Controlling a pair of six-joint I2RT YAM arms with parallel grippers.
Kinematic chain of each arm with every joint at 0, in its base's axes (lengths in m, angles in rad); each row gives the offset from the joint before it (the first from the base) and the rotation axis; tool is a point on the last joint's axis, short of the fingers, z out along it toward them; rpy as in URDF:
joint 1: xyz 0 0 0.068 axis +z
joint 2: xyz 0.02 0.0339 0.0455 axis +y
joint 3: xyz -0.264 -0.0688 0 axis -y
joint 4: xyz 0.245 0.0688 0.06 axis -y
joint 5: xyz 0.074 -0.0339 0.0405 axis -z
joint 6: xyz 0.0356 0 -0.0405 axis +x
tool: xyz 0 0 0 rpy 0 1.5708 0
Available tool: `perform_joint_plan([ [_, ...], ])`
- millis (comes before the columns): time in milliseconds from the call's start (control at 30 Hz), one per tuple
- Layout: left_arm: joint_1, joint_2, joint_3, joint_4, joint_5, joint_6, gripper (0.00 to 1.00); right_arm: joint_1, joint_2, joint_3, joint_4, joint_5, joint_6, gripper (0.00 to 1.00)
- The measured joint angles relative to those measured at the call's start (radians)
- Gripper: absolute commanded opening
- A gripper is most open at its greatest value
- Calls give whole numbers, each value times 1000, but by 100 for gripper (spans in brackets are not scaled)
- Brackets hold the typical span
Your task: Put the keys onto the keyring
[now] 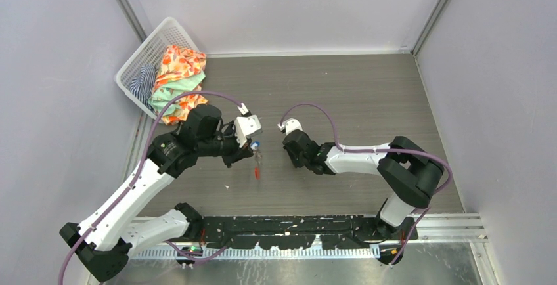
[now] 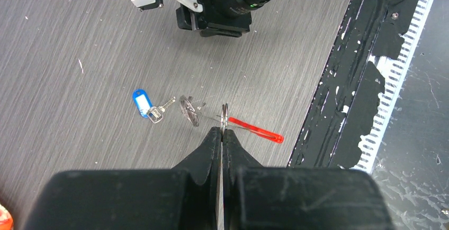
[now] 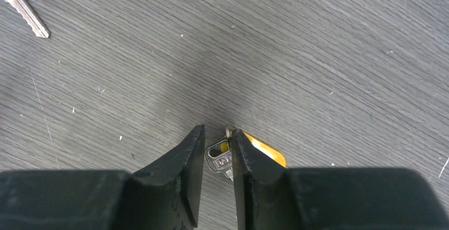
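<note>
Progress nil: left gripper (image 2: 222, 130) clamped on red-tagged grey metal keyring (image 2: 254, 129), blue-headed metal key (image 2: 144, 105) loose just ahead-left of it, right gripper (image 3: 217, 130) jaws slightly parted astride yellow-headed metal key (image 3: 219, 158), grip unclear.

Even, diffuse light; soft shadow ahead of right fingers (image 3: 186, 173)

In left gripper (image 2: 223, 130) the keyring (image 2: 249, 127), at right gripper (image 3: 217, 129) a key (image 3: 218, 158), basket (image 1: 139, 55) far left

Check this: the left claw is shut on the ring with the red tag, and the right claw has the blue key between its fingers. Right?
No: the right wrist view shows the yellow key between the right claw's fingers; the blue key lies on the table. The left claw is indeed shut on the ring with the red tag.
</note>
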Motion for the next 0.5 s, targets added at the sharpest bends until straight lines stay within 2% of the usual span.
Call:
perform_joint_plan([
  [167, 0, 0, 0, 0, 1, 0, 0, 0, 0, 0, 0, 2, 7, 39],
  [500, 0, 0, 0, 0, 7, -3, 0, 0, -41, -11, -2, 22, 36, 39],
])
